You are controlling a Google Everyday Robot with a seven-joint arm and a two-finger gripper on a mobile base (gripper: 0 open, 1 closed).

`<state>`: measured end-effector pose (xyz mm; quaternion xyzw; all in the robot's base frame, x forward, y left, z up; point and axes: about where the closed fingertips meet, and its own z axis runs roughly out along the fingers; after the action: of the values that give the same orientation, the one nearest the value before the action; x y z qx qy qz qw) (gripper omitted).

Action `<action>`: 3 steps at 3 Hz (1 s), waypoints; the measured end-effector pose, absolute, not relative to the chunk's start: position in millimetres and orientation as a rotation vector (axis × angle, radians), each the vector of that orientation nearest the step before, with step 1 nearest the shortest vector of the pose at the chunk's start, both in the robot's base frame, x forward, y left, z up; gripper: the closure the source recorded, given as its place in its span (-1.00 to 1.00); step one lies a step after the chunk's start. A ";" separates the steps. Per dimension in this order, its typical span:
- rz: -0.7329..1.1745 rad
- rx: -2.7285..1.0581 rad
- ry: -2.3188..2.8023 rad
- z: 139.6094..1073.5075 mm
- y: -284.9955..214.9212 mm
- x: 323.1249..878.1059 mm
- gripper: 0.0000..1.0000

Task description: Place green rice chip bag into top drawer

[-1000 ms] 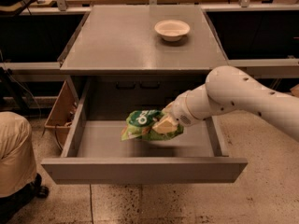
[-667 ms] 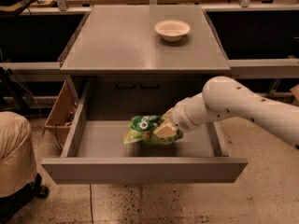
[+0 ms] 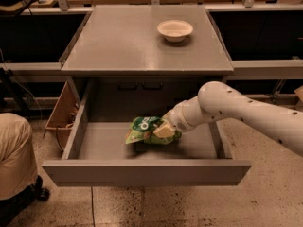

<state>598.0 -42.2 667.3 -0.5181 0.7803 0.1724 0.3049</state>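
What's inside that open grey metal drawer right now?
Inside the wide grey metal drawer is a wrinkly bright-green foil chip bag, with the robot's gripper at its right end. The drawer floor directly beneath them is covered from view.

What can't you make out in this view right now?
Chip bag: blurred in the camera view; touching the drawer floor or not, unclear.
End effector, inside the drawer at the bag's right: outline blurs into the bag.
Arm: cut off by the right edge.
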 end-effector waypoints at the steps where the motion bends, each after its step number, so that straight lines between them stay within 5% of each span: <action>1: 0.476 -1.382 2.073 659.5 -40.3 604.4 0.27; 3: 0.560 -1.420 2.089 653.3 -38.0 595.4 -0.68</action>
<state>595.4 -38.0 653.3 -0.5278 0.7767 0.2080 0.2737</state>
